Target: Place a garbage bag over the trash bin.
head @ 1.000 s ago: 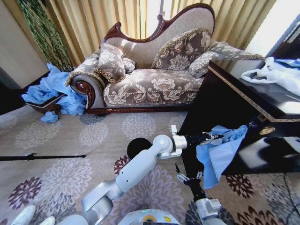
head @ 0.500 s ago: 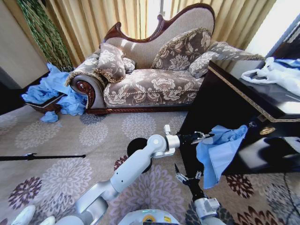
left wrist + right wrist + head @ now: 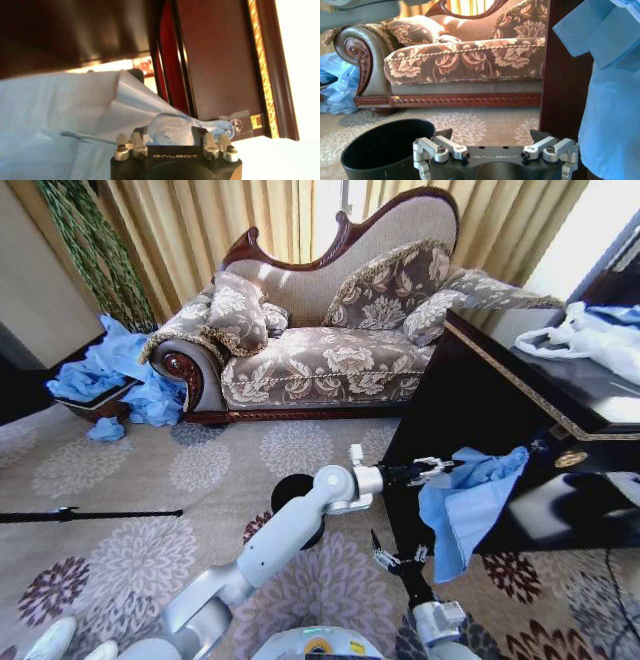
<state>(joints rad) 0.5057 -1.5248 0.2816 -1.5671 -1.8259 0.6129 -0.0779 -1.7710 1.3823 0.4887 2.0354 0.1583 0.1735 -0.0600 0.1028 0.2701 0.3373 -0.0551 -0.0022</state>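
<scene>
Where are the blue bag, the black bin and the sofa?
Bag point(image 3: 462, 505): head view, on the wrinkled blue part hanging off the dark table's edge.
Bin point(image 3: 385, 148): right wrist view, on its dark inside wall below the rim.
Sofa point(image 3: 320, 365): head view, on the flowery seat cushion.

The word "GALBOT" is showing in pale letters on the black body just behind each pincer's fingers: left pincer point(image 3: 175, 139), right pincer point(image 3: 492, 139).
</scene>
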